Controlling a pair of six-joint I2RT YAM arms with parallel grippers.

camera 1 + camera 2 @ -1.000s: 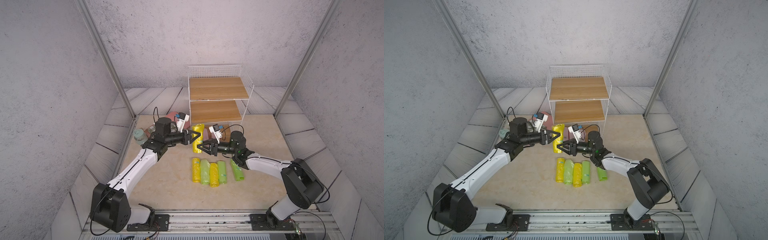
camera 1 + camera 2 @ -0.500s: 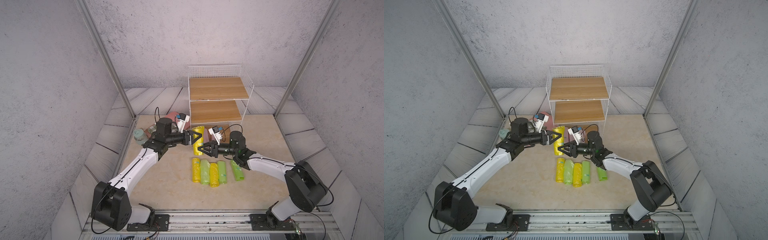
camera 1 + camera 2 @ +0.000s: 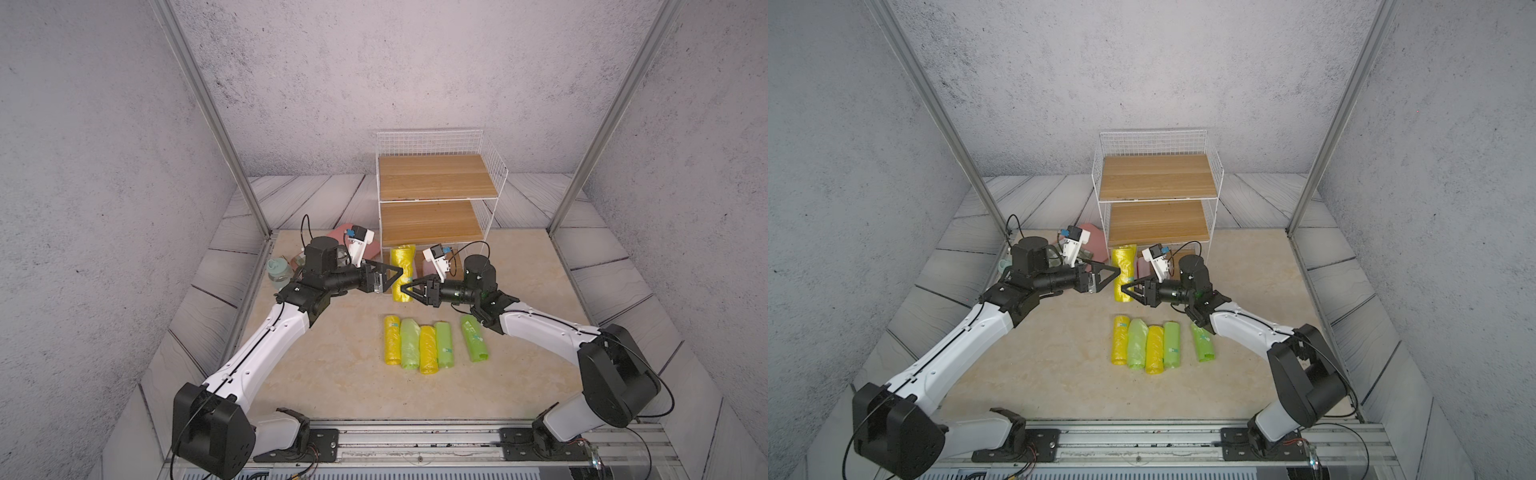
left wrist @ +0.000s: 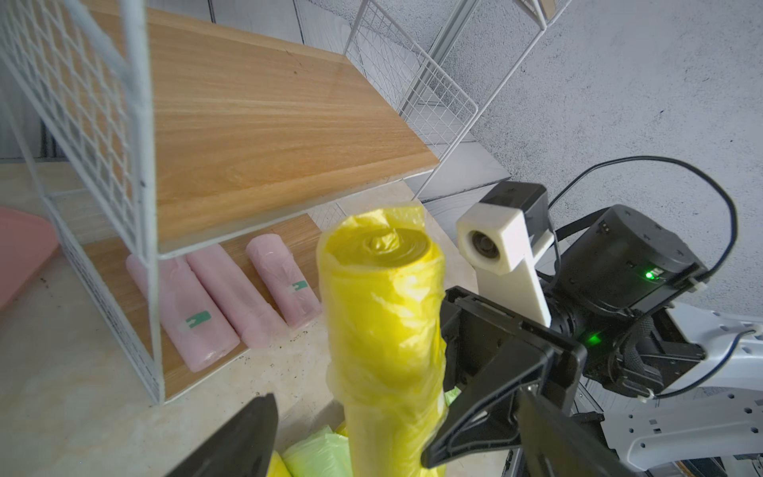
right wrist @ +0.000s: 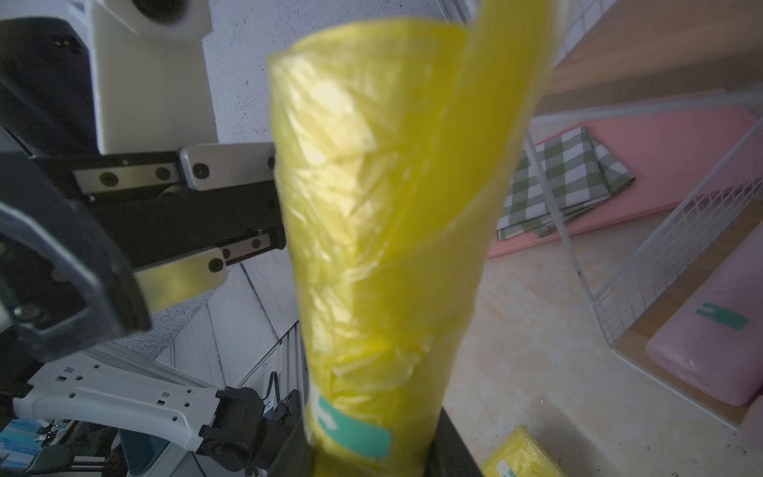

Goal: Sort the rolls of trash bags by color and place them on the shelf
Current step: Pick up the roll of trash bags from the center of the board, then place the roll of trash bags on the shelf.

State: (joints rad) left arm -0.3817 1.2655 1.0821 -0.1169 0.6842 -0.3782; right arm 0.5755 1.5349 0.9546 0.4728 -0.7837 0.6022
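A yellow roll [image 3: 403, 266] [image 3: 1124, 266] stands on end in front of the shelf [image 3: 436, 176] [image 3: 1158, 176]. My right gripper [image 3: 405, 288] [image 5: 371, 454] is shut on its lower end, by the teal label. My left gripper [image 3: 395, 276] [image 4: 392, 446] is open, its fingers [image 4: 243, 437] standing apart on either side of the roll [image 4: 384, 322]. Three pink rolls [image 4: 231, 297] lie on the shelf's bottom board. Two yellow rolls [image 3: 391, 340] and three green rolls [image 3: 444, 345] lie side by side on the table nearer the front.
A pink tray [image 5: 660, 157] with a folded green-checked cloth [image 5: 565, 181] lies left of the shelf. A teal jar [image 3: 277, 272] stands at the table's left edge. The shelf's top and middle boards are bare.
My left gripper has opened and let go of the yellow roll. The right gripper keeps its hold on it. Both arms have hardly moved.
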